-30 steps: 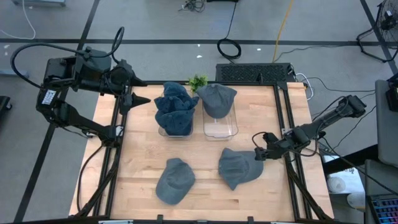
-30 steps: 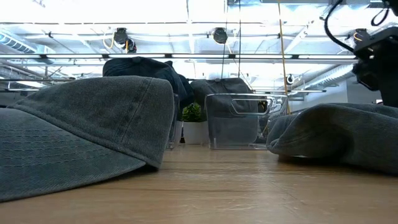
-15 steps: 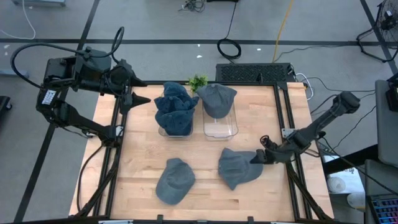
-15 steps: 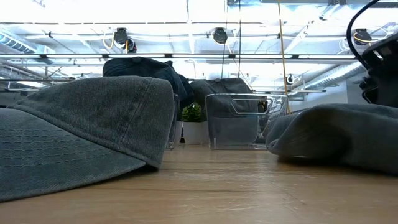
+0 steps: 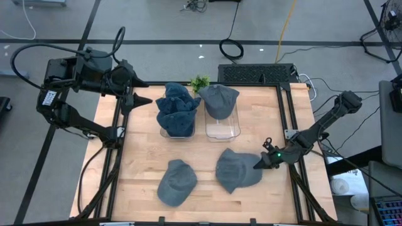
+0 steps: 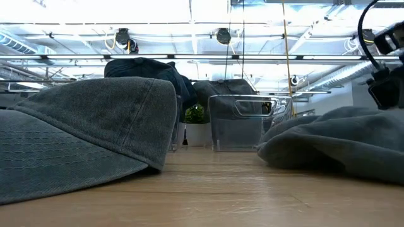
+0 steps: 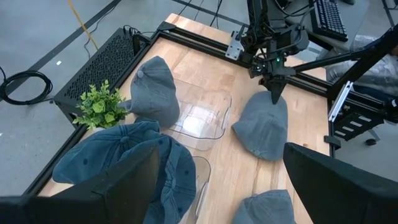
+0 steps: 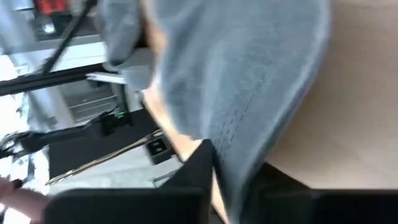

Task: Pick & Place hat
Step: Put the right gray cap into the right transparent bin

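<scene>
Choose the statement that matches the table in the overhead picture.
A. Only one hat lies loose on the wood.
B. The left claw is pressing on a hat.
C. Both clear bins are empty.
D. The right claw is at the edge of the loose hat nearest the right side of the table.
D: the right claw is closed on the rim of the right-hand loose hat, while the left claw waits open above the table's far-left corner.

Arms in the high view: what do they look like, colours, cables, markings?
Both arms are black and jointed. The left arm has a blocky base, a white label and a black cable loop. The right arm is slimmer, tapering to dark pointed fingers, with a small green light near its wrist.
</scene>
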Robot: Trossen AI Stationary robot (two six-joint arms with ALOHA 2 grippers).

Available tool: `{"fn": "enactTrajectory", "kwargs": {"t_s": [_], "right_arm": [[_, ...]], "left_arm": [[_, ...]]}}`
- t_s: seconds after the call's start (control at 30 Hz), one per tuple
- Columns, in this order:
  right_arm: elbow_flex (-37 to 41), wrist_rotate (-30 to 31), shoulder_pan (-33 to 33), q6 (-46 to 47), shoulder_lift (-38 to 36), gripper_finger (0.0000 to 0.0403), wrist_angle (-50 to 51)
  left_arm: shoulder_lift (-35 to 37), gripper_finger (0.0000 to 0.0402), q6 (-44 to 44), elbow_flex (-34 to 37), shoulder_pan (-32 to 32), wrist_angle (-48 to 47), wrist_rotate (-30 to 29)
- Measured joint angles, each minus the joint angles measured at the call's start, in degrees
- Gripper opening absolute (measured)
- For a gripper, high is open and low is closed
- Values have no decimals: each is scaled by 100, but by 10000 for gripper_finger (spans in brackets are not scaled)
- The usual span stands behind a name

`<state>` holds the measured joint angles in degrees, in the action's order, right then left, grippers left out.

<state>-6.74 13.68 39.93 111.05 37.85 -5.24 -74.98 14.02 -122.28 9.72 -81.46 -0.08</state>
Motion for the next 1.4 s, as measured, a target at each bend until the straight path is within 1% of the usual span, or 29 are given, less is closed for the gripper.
{"fn": "enactTrajectory", "kwargs": {"t_s": [0.03,0.07,0.33,0.4,0.5,0.63,0.8,0.93,1.03,1.2,1.3,1.4], "right_arm": [[-3,20,-1,-117,-3,16,-91],[-7,24,-1,-223,-7,13,-177],[-4,47,-8,-676,0,3,-320],[-4,140,-5,-786,2,3,-362],[1,289,-6,-1280,10,2,-746],[2,691,-8,-1931,6,1,-1500],[2,904,-16,-2845,4,1,-2131],[2,1140,-16,-3759,7,1,-2456],[2,1573,-18,-4482,7,1,-2858],[-43,2294,-19,-5857,7,0,-3753],[-271,2712,-19,-6740,7,0,-3966],[-691,3097,-19,-7614,8,0,-3953]], "left_arm": [[0,351,0,0,0,20,0],[0,351,-2,0,0,40,0],[0,351,-4,0,0,91,-4],[0,351,-1,0,0,115,-4],[0,351,9,0,0,131,-7],[0,351,26,0,0,137,-9],[0,351,28,0,0,139,-22],[0,351,34,0,0,171,-194],[0,351,66,0,0,172,-243],[0,351,376,0,1,171,-254],[0,351,635,0,0,170,-258],[0,351,855,0,0,182,-304]]}}
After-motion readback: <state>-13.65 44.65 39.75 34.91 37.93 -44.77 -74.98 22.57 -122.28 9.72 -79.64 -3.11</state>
